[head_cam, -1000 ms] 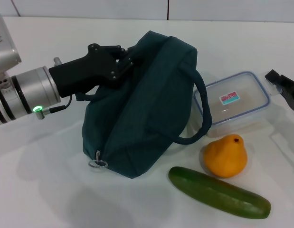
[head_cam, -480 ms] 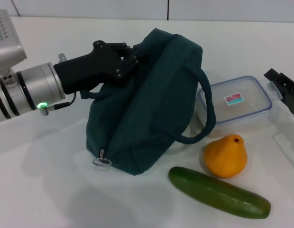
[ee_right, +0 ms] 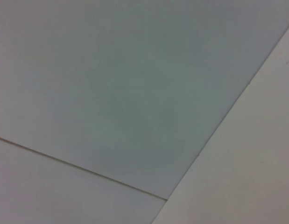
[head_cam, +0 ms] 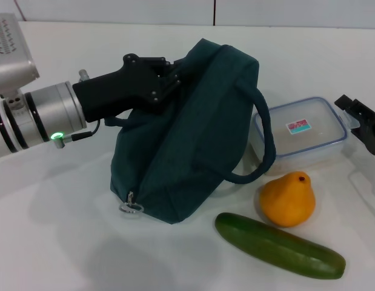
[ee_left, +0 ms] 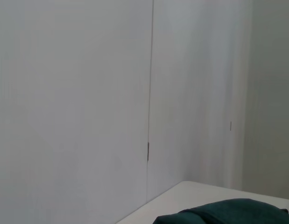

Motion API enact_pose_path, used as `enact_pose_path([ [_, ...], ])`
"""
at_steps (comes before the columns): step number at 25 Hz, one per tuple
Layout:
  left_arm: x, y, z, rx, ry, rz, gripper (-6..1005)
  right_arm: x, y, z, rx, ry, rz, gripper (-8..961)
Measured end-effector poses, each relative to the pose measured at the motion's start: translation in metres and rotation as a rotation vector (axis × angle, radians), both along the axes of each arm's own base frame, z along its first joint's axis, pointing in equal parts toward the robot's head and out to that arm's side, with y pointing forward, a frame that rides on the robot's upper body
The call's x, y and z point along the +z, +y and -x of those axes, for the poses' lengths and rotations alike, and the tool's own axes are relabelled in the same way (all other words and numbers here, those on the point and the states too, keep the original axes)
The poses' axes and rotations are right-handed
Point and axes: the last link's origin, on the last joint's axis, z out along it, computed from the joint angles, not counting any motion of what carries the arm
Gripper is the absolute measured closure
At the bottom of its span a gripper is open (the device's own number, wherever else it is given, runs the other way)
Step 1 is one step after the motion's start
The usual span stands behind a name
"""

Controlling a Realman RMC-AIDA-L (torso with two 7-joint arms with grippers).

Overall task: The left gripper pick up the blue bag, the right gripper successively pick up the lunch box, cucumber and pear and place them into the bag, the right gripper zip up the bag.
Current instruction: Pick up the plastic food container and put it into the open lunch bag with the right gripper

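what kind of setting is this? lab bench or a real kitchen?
Likely a lab or test bench, not a kitchen: a bare white table against plain white wall panels, with only staged props, a bag, lunch box, pear and cucumber.

On the desk [head_cam: 54, 242], the blue bag [head_cam: 187, 139] stands left of the lunch box [head_cam: 299, 133]. The pear [head_cam: 287, 199] sits before the box, the cucumber [head_cam: 278, 245] nearest the robot.

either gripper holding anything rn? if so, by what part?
The left gripper grips the blue bag at its upper edge, near the top seam; whether it has fabric or the near handle can't be told. The right gripper holds nothing, beside the lunch box.
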Motion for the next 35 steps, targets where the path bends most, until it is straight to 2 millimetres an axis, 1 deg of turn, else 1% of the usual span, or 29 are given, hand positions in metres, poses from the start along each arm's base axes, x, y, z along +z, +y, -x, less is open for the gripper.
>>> enact_pose_path([
  [5,0.0000,-0.0003,-0.0002,-0.004,0.001,-0.001,880,-0.0042,0.0016,0.0053,0.012,0.010,0.026,451],
  [13,-0.0003,-0.0005,-0.0004,-0.008,0.003,-0.001,880,-0.0051,0.0033,0.0097,0.031,0.014,0.032,450],
  [21,-0.0005,-0.0002,0.0002,-0.005,0.005,-0.002,880,-0.0041,0.0030,0.0062,0.017,0.005,0.026,540],
  [27,-0.0006,-0.0001,0.0004,-0.003,0.006,-0.003,880,-0.0024,0.0034,0.0060,0.021,0.000,0.016,701],
  [35,-0.0006,-0.0001,0.0004,-0.003,0.006,-0.003,879,-0.0019,0.0048,0.0055,0.043,-0.051,-0.004,789],
])
